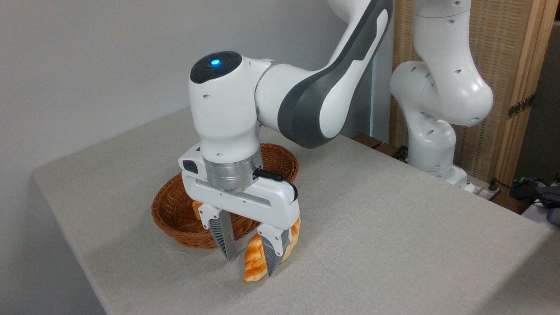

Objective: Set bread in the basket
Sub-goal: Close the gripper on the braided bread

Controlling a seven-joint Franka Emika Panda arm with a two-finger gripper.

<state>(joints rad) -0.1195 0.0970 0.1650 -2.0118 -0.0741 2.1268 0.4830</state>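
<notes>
The braided golden bread (254, 261) lies on the grey table just in front of the reddish-brown wicker basket (168, 212). My gripper (248, 266) is open and low over the loaf, its tips close to the tabletop. The left finger (224, 238) stands beside the loaf's left flank with a gap. The right finger (272, 253) is in front of the loaf's middle and hides part of it, so the far end of the loaf shows to its right. I cannot tell whether either finger touches the bread.
A small round orange bun (196, 206) sits in the basket, mostly hidden by my gripper body. The table's front-left edge (87, 280) runs close to the basket. My arm's base (437, 166) and a wooden screen (507, 87) stand at the back right.
</notes>
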